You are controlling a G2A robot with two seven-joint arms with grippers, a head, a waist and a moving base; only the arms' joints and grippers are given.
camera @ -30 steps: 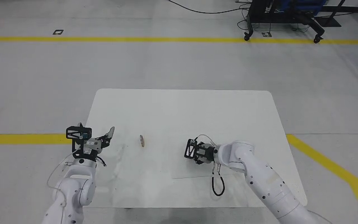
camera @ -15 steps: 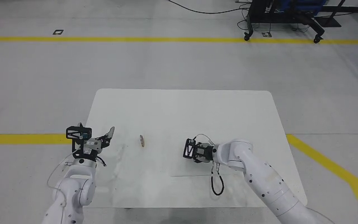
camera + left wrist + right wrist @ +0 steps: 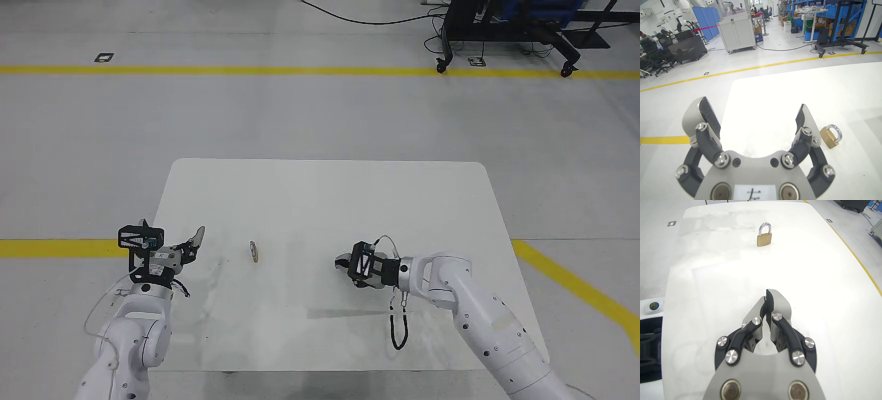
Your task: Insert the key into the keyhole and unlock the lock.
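Two claws: my left claw [image 3: 753,106] and my right claw [image 3: 767,294], both at the white table [image 3: 330,190].
Left claw state: spread wide, ribbed pads [image 3: 709,113] facing each other, nothing between them.
Left claw position: at the table's left edge, hanging partly over the floor.
Right claw state: pressed together, the pads meeting at the tips; whether anything sits between them I cannot tell.
Right claw position: low over the middle of the table, nearer my side, pointing toward the lock.
Lock [image 3: 764,237]: brass padlock with a silver shackle, both shackle legs seated in the body.
Lock position: on the table between my two claws, touching neither; near the left claw, well apart from the right.
Lock orientation: broad face turned toward the right claw; it appears to stand on its base, shackle upward.
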